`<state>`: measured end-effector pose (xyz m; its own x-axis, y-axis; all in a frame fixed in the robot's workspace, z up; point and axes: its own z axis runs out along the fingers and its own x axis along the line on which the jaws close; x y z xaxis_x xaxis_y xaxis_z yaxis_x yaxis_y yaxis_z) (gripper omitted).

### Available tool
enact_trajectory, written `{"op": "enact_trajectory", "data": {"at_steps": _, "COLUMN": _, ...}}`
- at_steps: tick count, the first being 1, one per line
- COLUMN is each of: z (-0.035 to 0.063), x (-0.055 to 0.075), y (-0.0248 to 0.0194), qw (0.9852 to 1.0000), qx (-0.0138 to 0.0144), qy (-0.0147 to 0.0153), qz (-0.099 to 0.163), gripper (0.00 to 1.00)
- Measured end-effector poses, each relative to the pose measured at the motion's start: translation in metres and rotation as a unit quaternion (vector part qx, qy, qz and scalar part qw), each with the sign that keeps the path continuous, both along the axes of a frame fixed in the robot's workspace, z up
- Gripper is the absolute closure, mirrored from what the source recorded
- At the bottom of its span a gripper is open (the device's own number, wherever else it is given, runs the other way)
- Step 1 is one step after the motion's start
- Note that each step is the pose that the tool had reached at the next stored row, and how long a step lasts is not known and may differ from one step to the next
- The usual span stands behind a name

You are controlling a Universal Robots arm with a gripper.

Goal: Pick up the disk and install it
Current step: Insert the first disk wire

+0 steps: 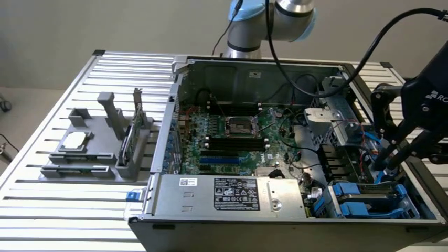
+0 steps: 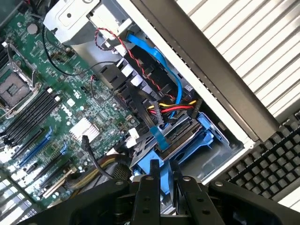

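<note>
My gripper (image 1: 391, 164) reaches down into the open computer case (image 1: 183, 113) at the exterior view's right, just over the drive bays. In the wrist view its two black fingers (image 2: 146, 190) stand close together, with a bright blue strip, part of the drive cage below, showing between them. No disk hangs from the gripper, and part of the blue drive cage (image 2: 202, 137) is hidden by the fingers. In the exterior view the cage (image 1: 350, 206) lies at the case's front right corner.
Red, yellow, black and blue cables (image 2: 165, 107) crowd the bay beside the cage. The motherboard (image 1: 231, 134) and power supply (image 1: 231, 194) fill the case. A grey holder (image 1: 91, 157) with a silver chip (image 1: 75, 140) and green card (image 1: 129, 137) stands left. A keyboard (image 2: 276, 159) lies outside.
</note>
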<state>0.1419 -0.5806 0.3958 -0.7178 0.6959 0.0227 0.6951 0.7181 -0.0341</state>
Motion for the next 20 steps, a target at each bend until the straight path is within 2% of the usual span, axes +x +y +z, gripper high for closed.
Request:
{"op": "enact_trajectory", "data": {"at_steps": 7, "z": -0.0024, "x": 0.0002, "y": 0.0, "qw": 0.9992, "qx": 0.0024, "qy": 0.0, "qz": -0.04, "gripper": 0.78}}
{"op": "enact_trajectory", "data": {"at_steps": 9, "z": -0.0029, "x": 0.0003, "y": 0.0, "qw": 0.9987, "qx": 0.004, "qy": 0.0001, "qz": -0.051, "gripper": 0.78}}
{"op": "enact_trajectory", "data": {"at_steps": 13, "z": -0.0031, "x": 0.0005, "y": 0.0, "qw": 0.9976, "qx": 0.0108, "qy": 0.0004, "qz": -0.068, "gripper": 0.78}}
{"op": "enact_trajectory", "data": {"at_steps": 20, "z": -0.0031, "x": 0.0034, "y": 0.0, "qw": 0.996, "qx": 0.0258, "qy": 0.0009, "qz": -0.085, "gripper": 0.78}}
